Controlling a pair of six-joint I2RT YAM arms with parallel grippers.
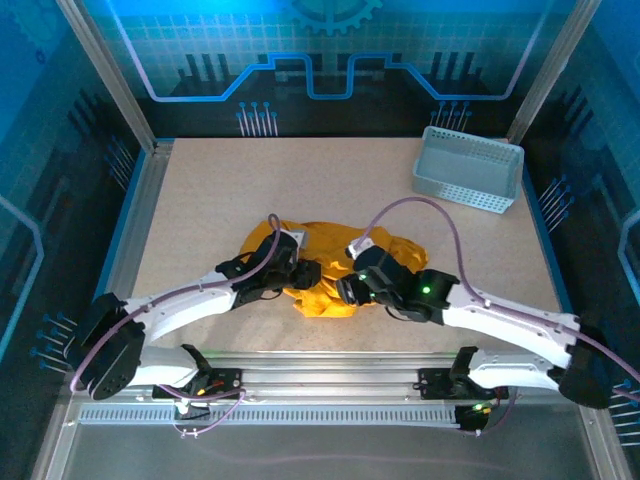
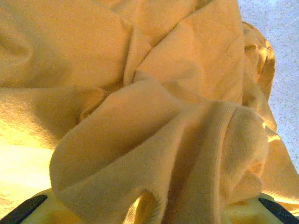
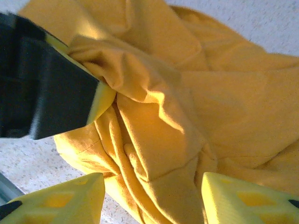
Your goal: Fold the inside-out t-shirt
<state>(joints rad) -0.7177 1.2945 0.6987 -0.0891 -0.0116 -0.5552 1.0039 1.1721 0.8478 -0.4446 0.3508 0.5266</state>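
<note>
Shirt: the t-shirt (image 1: 322, 245) lies in a crumpled heap on the table (image 1: 200, 200), near the front edge and between my two arms. The basket (image 1: 465, 190) sits well apart at the far right.

Progress: I judge no fold is made yet; I see no flat panel, sleeve or hem to work from.

Left gripper (image 1: 303, 274): raised above the table at the heap's left side. In its wrist view the cloth is piled between the jaws and covers them, so I cannot tell whether it pinches anything.

Right gripper (image 3: 152, 200): jaws stand apart around a twisted ridge of cloth, gripping nothing.

Arm pose: both arms reach inward from the front corners, elbows out, wrists tipped down, the two grippers just beside each other over the heap.

Risk, collision: the left finger (image 3: 51, 88) sits very near my right jaws; closing or lifting either could knock them together.

Risk, bad grip: closing here would likely catch several layers and lift a wad, not an edge.

Risk, drag: pulling low could slide the heap toward the front edge.
</note>
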